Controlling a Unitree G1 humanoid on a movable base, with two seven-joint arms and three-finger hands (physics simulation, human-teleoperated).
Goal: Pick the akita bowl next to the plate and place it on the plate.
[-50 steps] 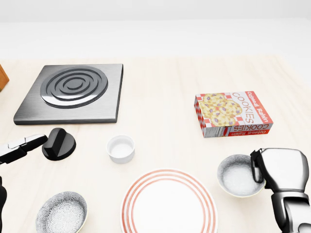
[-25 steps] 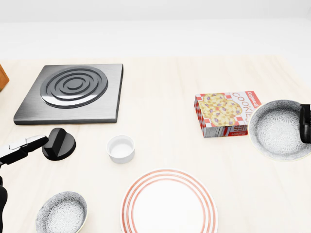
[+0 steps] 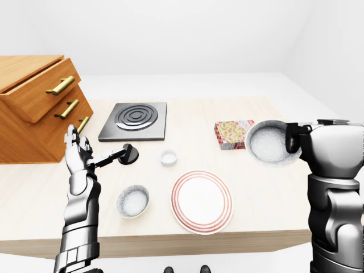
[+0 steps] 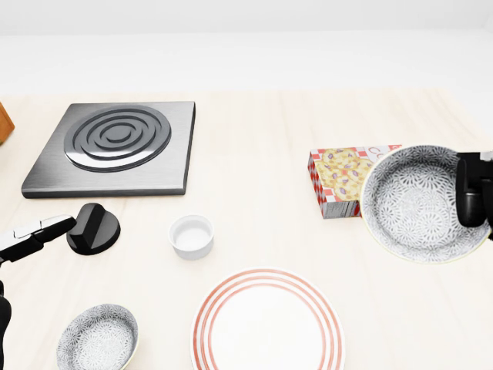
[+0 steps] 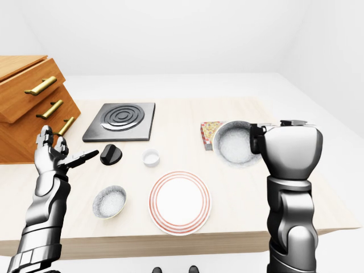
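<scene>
My right hand [image 4: 473, 199] is shut on the rim of the akita bowl [image 4: 417, 203], a grey patterned bowl with a pale edge. It hangs tilted above the table, to the right of and above the red-ringed plate [image 4: 267, 324] in the head view, and partly covers the cookie box [image 4: 343, 180]. My left hand [image 3: 78, 150] is raised at the left with its fingers spread and holds nothing; one finger [image 4: 34, 233] points at a black knob [image 4: 93, 228].
A second patterned bowl [image 4: 98, 338] lies left of the plate, and a small white ramekin [image 4: 191, 235] above the plate. A grey stove plate [image 4: 115, 146] sits upper left. A wooden drawer cabinet [image 3: 33, 109] stands on the table's left end.
The bowl has left the table at the plate's right, risen in my right hand and shifted a little left over the cookie box. The left arm has held still.
</scene>
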